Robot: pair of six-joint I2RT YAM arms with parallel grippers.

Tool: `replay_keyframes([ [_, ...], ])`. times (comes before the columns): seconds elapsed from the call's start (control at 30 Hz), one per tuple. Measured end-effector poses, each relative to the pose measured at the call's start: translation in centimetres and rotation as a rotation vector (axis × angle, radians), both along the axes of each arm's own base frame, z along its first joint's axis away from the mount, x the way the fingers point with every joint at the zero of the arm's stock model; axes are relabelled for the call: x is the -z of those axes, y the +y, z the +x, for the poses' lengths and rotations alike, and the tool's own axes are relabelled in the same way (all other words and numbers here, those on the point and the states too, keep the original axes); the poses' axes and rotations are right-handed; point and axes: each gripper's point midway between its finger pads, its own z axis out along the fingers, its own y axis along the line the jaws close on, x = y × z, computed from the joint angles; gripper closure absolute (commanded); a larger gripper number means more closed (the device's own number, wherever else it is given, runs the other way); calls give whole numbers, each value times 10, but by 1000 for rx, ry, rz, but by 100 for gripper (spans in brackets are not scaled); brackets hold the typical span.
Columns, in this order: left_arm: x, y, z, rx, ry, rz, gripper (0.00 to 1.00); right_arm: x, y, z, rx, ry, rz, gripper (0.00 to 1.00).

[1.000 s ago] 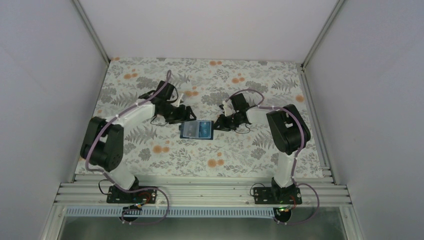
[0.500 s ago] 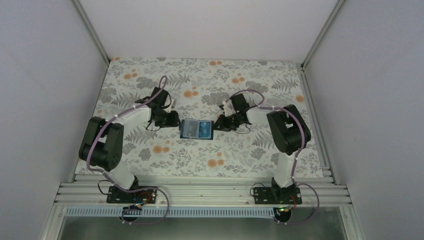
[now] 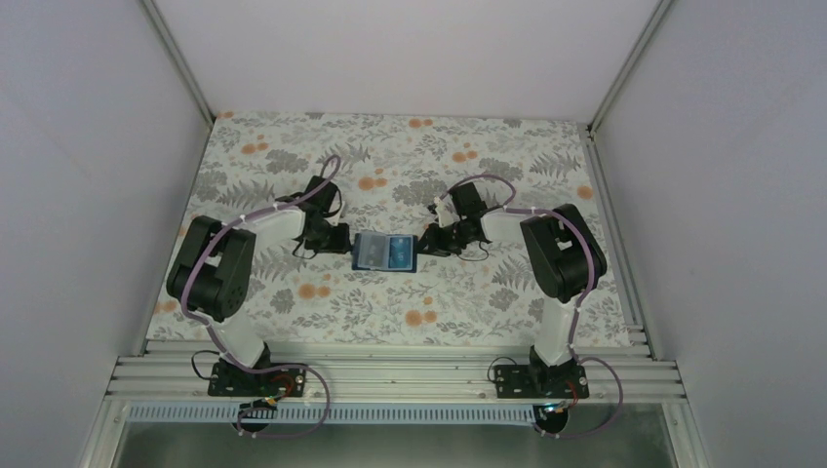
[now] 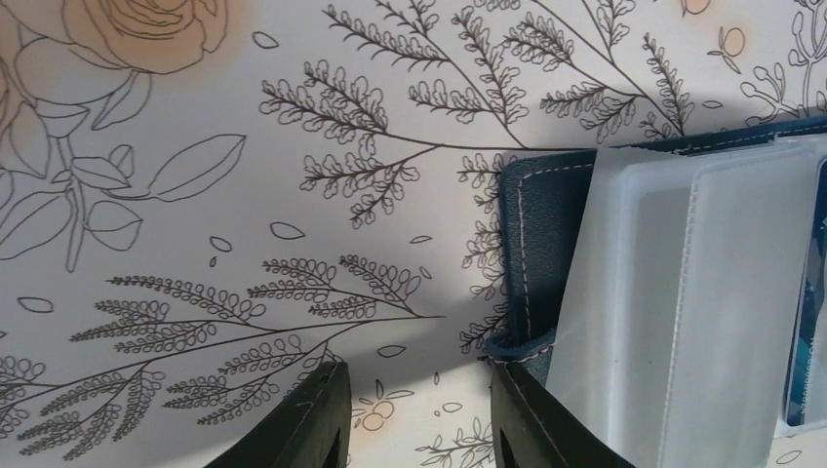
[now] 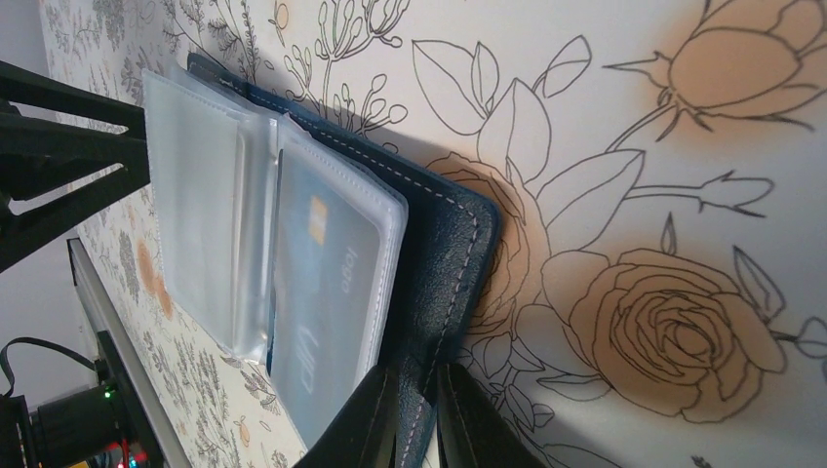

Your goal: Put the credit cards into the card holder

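Observation:
The card holder (image 3: 385,252) lies open on the floral cloth, navy cover down, clear sleeves up. A teal-blue credit card (image 5: 322,283) sits inside the right sleeve and also shows at the right edge of the left wrist view (image 4: 809,341). My right gripper (image 5: 419,414) is shut on the holder's navy right edge (image 5: 458,253). Low at the holder's left edge (image 4: 531,244) is my left gripper (image 4: 419,414). Its jaws stand apart with only cloth between them. Its right finger (image 4: 531,419) is just under the cover's curled corner.
Floral tablecloth (image 3: 293,156) covers the table. White walls close in the left, right and back sides. Aluminium rails (image 3: 390,375) run along the near edge by the arm bases.
My left gripper has drawn back left from over the holder's corner, dropped to the cloth beside its left edge, and its jaws have narrowed. The right gripper and holder have stayed put.

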Motion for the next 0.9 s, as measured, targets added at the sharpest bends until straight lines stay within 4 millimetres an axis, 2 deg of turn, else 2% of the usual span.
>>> replay_keyframes([
  [0.23, 1, -3, -1, 18, -16, 33, 57, 0, 0, 0, 0, 0, 0, 86],
  [0.5, 0, -14, -4, 45, -30, 75, 48, 0, 0, 0, 0, 1, 0, 86],
  [0.63, 0, -22, -6, 69, -29, 87, 47, 0, 0, -1, -1, 2, 1, 86],
  [0.9, 2, -23, -1, 77, -31, 105, 45, 0, 0, -1, -1, 2, 1, 86],
])
